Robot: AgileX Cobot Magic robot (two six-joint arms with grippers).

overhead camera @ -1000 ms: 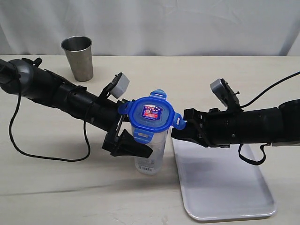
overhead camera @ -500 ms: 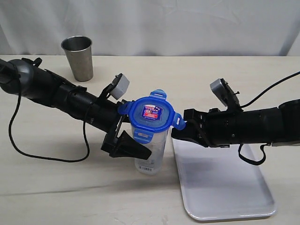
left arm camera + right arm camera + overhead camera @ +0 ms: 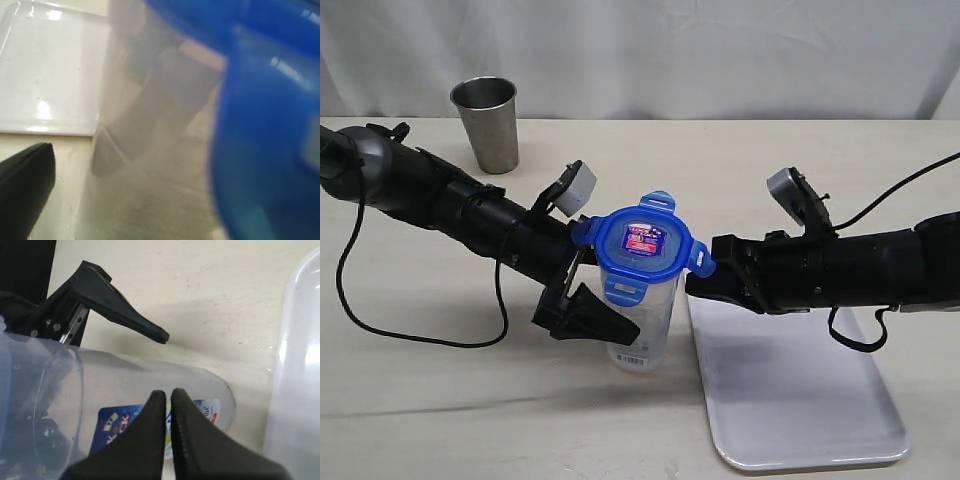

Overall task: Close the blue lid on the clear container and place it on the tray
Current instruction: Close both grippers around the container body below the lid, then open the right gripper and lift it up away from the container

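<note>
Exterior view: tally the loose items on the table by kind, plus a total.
lid: 1
container: 1
steel cup: 1
tray: 1
Total: 4

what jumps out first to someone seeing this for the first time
The bright blue lid sitting on the tall clear container in the middle of the scene catches the eye first. The left hand, open, flanks the container on the left, and the right hand, shut, points at it from the right. A white tray lies just right of it, and a steel cup stands at the back left.
</note>
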